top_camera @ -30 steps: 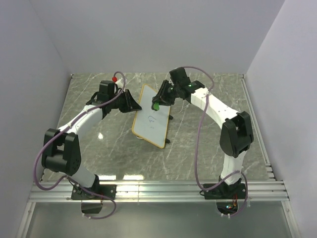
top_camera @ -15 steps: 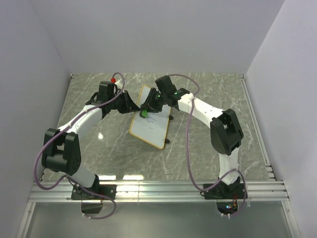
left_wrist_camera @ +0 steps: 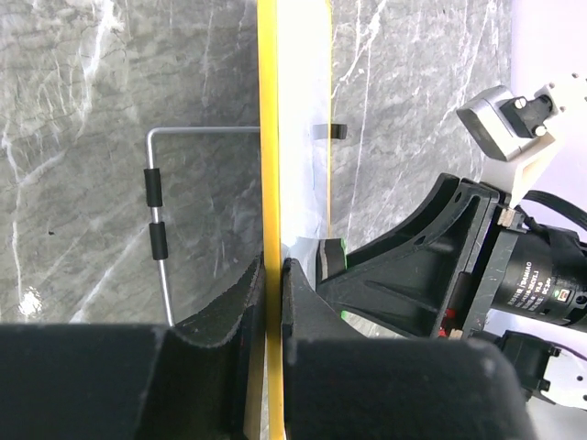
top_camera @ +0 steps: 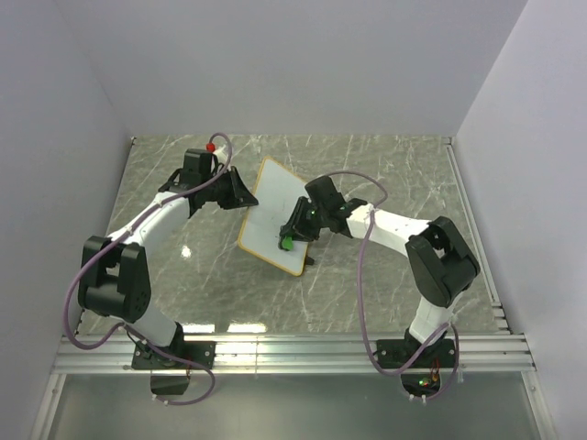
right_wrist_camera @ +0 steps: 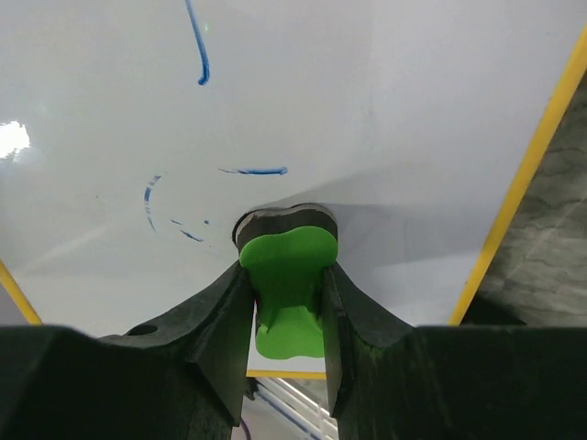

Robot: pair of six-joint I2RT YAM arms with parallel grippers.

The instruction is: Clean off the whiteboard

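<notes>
The whiteboard (top_camera: 268, 213), white with a yellow frame, stands tilted on its wire stand in the middle of the table. My left gripper (top_camera: 244, 196) is shut on the board's left edge; in the left wrist view the yellow frame (left_wrist_camera: 269, 137) runs between its jaws. My right gripper (top_camera: 292, 236) is shut on the green eraser (top_camera: 287, 244), which presses its dark felt face on the board's lower part. In the right wrist view the eraser (right_wrist_camera: 287, 275) sits on the white surface (right_wrist_camera: 385, 110) just below faint blue pen marks (right_wrist_camera: 197, 46).
The grey marbled table (top_camera: 385, 174) surrounds the board. The board's wire stand (left_wrist_camera: 158, 220) with black sleeves shows behind it in the left wrist view. White walls close in the back and sides. A metal rail (top_camera: 293, 348) runs along the near edge.
My right gripper has slid the eraser down the board from its middle to its lower part. The board has shifted slightly. My left gripper has kept hold of the edge.
</notes>
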